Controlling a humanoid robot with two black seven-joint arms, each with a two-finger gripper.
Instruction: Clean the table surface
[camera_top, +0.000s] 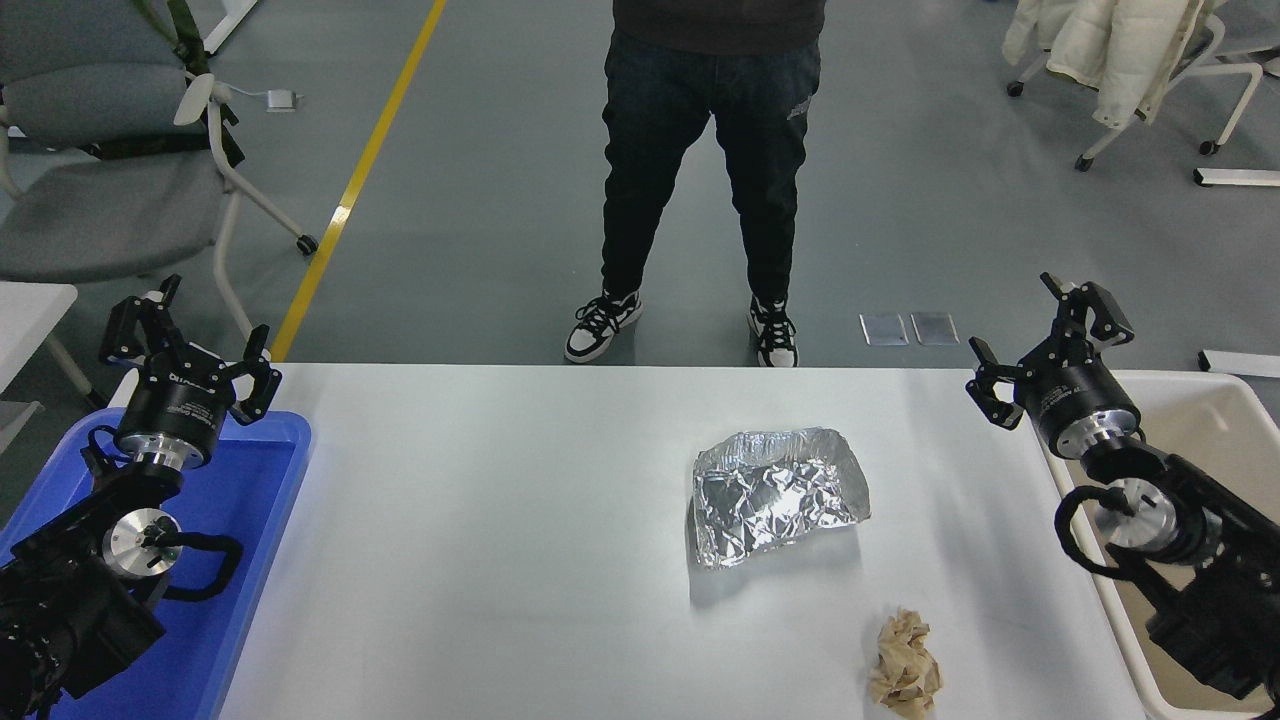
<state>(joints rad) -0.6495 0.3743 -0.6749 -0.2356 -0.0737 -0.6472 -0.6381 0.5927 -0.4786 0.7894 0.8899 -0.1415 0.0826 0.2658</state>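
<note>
Crumpled foil tray lies right of centre on table surface, long axis left-right. Brown paper wad nearer than foil, toward front edge. Right gripper, fingers spread, empty, hangs beyond foil's right end, clearly nearer arm. Left gripper, also spread, parked far left over blue tray. Both 2 scraps lie leftward and nearer from right gripper.

Views: one, head camera. Position: high on the robot's side of the smooth matte white rectangular desk. Facing: forward and down across the desk toward its far edge and the grey floor beyond. Range: moderate; near edge cut off at the bottom, far edge and both far rounded corners in frame. Shared coverage with other views: not applicable, single view.
</note>
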